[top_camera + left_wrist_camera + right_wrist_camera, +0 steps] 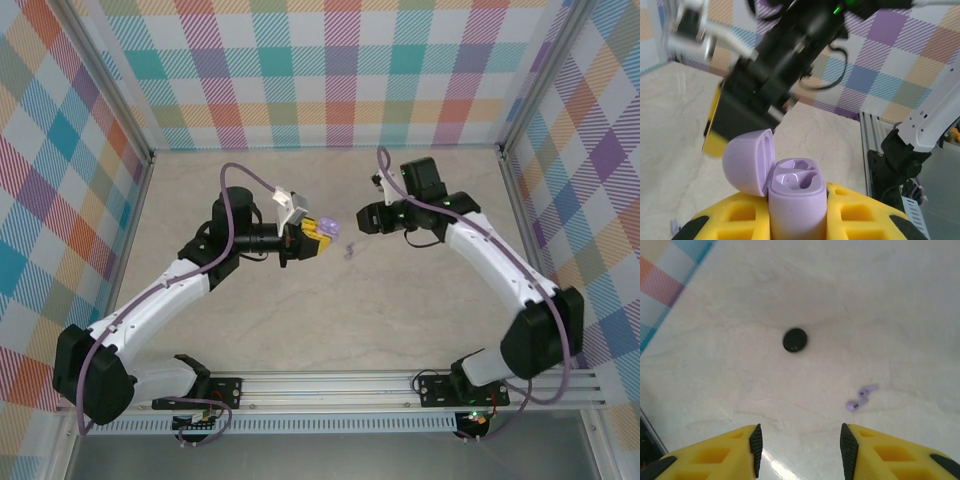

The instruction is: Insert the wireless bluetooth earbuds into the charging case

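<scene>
The earbuds, two tiny lavender pieces, lie together on the table, loose and not in anything; from above they sit just beside the case and between the two grippers. The case is lavender too, with its lid swung back to one side and both sockets facing up and apparently empty, so neither bud is seated yet. The step in hand looks like the pick of the first bud. To do it well, the right gripper should centre over one bud only and come down with the jaws narrowed, since the pieces touch and a wide close would likely sweep both or flick one away. It should pinch the bud's body rather than its stem, so that it can be turned to match a socket, and it must stay clear of the black disc lying farther off on the table. The case should be held steady and level while the bud comes in. The right gripper hangs above the table with its jaws well apart, the black pads bare and nothing between them; the buds lie ahead of it, off to one side. The left gripper is clamped tight on the case's lower body, its yellow fingers against both sides.
</scene>
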Robot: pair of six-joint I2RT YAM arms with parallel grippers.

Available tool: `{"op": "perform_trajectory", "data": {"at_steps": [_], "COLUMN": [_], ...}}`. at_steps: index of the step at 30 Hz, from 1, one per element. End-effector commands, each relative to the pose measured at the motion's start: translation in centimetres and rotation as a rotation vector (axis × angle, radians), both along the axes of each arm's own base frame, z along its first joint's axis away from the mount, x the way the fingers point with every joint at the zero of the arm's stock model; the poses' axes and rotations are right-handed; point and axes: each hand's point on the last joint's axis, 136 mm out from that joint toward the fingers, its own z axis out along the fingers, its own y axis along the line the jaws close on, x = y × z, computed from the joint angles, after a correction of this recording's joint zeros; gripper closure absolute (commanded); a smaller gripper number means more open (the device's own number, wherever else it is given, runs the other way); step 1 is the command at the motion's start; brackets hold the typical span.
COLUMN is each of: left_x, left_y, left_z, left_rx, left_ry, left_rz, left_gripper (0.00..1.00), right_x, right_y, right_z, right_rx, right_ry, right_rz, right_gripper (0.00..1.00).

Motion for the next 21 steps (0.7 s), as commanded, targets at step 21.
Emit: {"op": "perform_trajectory", "data": {"at_steps": [21], "left_x": [-2.0], "left_y": [0.2], "left_z": [4.3], "left_rx": [-0.098], "left_ry": [-0.117], "left_rz": [0.055], "left_gripper": [0.83], "right_x": [3.7], "right_y": [2.3], "right_z": [-13.4], "right_rx": [-0.145], "right_ry": [0.43], "right_rz": [-0.18], "right_gripper": [0.65]}}
